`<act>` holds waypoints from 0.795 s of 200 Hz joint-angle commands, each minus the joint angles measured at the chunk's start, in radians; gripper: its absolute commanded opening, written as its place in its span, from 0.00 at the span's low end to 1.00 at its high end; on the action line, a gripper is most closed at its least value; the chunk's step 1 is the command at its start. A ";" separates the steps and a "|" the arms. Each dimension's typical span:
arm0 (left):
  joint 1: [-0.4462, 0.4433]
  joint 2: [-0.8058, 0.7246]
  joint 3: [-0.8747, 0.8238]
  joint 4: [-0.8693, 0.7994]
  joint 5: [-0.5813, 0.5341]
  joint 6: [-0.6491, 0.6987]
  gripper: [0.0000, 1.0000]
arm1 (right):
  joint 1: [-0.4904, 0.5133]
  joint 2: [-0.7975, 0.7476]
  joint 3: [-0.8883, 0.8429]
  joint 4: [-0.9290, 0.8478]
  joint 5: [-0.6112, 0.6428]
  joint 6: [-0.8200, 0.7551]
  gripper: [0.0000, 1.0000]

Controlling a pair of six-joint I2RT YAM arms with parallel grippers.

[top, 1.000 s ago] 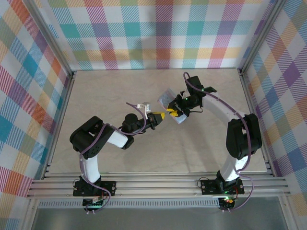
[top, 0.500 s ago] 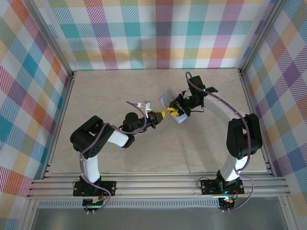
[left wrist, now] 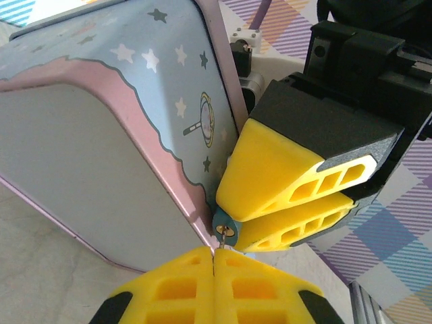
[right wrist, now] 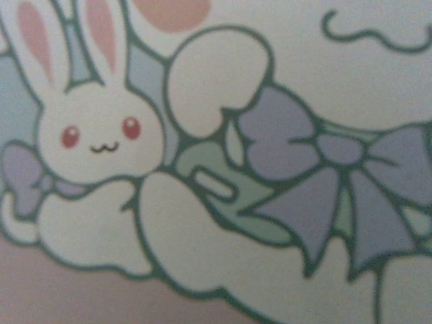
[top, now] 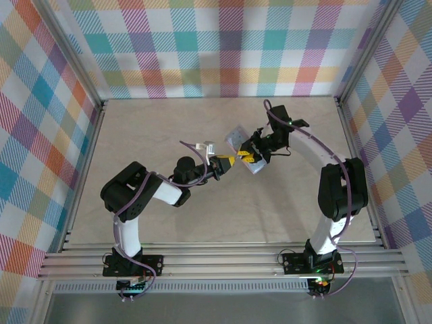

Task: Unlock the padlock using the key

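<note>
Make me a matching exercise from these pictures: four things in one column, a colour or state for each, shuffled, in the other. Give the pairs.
Things
1. left gripper
2. right gripper
3. tin
4. bunny

Colours or states
A. white, with red eyes
B. pale blue and pink, with stars
C. yellow fingers pressed together on the key
D. yellow fingers closed on the small teal padlock

Pairs: 1-C, 2-D, 3-B, 4-A.

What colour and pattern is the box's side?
The box is pale blue with small stars, edged by a wavy pink band; best in left wrist view.
</note>
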 commanded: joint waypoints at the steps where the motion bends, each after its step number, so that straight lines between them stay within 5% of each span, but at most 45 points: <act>1: -0.013 0.014 0.045 0.067 0.034 0.010 0.00 | 0.027 0.002 0.058 -0.097 -0.154 -0.052 0.00; 159: -0.085 0.047 0.101 0.059 0.042 0.039 0.00 | 0.026 -0.042 0.048 -0.216 -0.230 -0.069 0.00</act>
